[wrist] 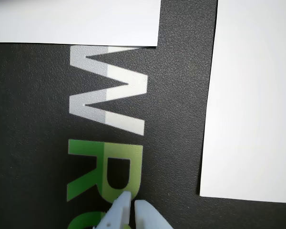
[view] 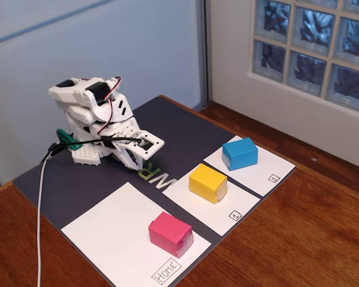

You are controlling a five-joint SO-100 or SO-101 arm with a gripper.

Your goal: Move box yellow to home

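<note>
Fingers (wrist: 128, 210) clenched empty over dark mat (view: 78, 179) (wooden table (view: 311, 239), glass-block window (view: 311, 42)).

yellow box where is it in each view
Fixed view: the yellow box sits centre-right, on the white square labelled 1.
Wrist view: not in it.
Shared landmark: the green and white lettering on the dark mat, just beyond the hand.

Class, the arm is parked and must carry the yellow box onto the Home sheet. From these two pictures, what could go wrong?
1. The pink block already sits on home; setting the yellow box down carelessly could knock it.
2. The blue block stands close beside the yellow box, so a wide approach might bump it.
3. The gripper looks nearly shut; it must open first or it may push the box.
</note>
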